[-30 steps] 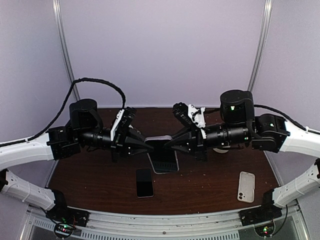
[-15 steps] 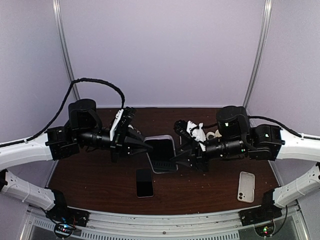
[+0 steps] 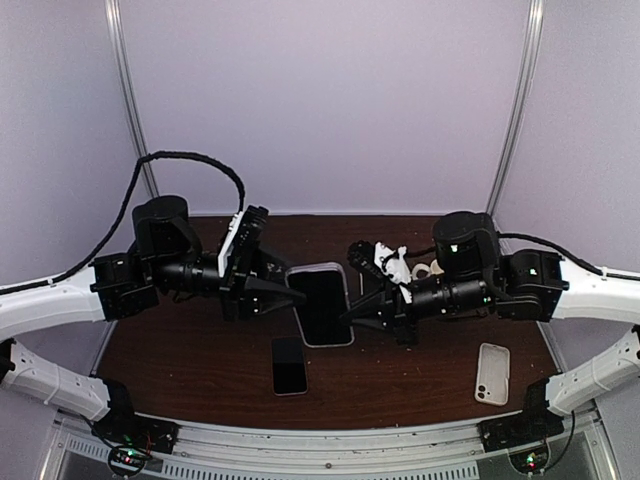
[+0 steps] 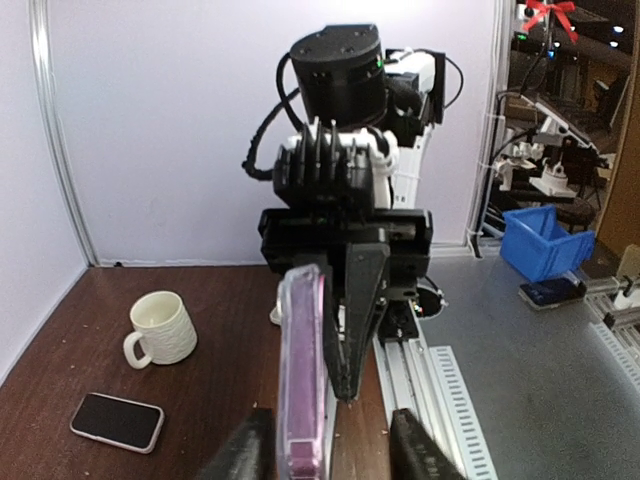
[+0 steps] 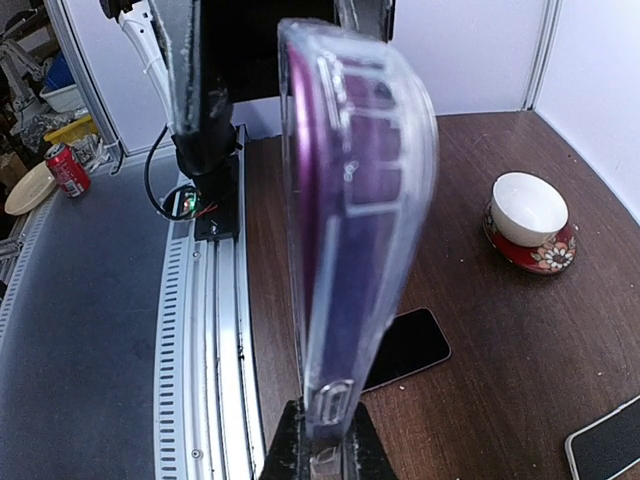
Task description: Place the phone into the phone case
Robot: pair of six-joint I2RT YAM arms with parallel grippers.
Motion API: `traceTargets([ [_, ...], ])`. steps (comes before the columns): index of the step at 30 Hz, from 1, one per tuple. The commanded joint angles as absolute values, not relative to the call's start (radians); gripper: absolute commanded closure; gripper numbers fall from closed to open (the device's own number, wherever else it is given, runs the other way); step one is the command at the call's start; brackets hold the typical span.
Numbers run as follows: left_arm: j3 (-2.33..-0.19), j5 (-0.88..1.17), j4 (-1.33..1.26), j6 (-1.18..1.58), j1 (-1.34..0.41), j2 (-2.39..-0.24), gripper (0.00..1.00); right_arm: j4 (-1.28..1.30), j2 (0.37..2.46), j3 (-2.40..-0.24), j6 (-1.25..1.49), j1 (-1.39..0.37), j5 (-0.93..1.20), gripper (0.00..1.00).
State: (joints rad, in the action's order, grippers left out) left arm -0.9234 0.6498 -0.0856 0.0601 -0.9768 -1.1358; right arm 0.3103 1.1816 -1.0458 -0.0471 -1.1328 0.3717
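- Top external view: the phone (image 3: pixel 322 300) hangs in the air above the middle of the table (image 3: pixel 200 350), screen up toward the overhead camera, between the two arms.
- A clear phone case (image 5: pixel 405 150) wraps the purple body; from the right wrist the phone looks seated inside it, so the fitting appears done or very nearly so.
- The right gripper (image 5: pixel 320 445) is pinched tight on one end of the phone case and bears the whole load, which lets the other arm let go.
- The left gripper (image 4: pixel 330 450) faces it from the far end, its fingers (image 4: pixel 245 450) parted on either side of the case and not touching it. This reads as a release, or a pause before pressing a corner home.
- Lying flat and well apart from the action are a second phone (image 3: pixel 289 365) near the front edge and a white case (image 3: pixel 492 373) to the right. A mug (image 4: pixel 160 328) and a bowl (image 5: pixel 527 208) stand farther back.
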Motion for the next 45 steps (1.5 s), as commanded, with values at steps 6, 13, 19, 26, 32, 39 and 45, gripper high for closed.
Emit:
traceTargets([
  [6,-0.897,0.68,-0.279,0.149,-0.985,-1.153,0.49,0.083,1.1,-1.086,-0.023,-1.124,0.398,1.0],
  [13,-0.897,0.698,-0.311,0.161,-1.007,-1.177,0.68,0.047,1.091,-1.081,-0.016,-1.123,0.394,1.0],
  [19,-0.902,0.693,-0.315,0.156,-1.013,-1.183,1.0,0.082,1.097,-1.094,-0.019,-1.122,0.41,0.98],
  [26,-0.906,0.678,-0.278,0.12,-1.014,-1.176,1.0,0.168,1.082,-1.153,-0.058,-1.116,0.387,0.5],
  [32,-0.908,0.672,-0.273,0.119,-1.017,-1.179,1.0,0.185,1.114,-1.199,-0.076,-1.115,0.392,0.64],
  [39,-0.907,0.667,-0.27,0.114,-1.016,-1.175,1.0,0.2,1.125,-1.2,-0.063,-1.111,0.398,1.0],
  [45,-0.907,0.655,-0.272,0.112,-1.017,-1.173,1.0,0.21,1.111,-1.19,-0.047,-1.106,0.363,0.75],
])
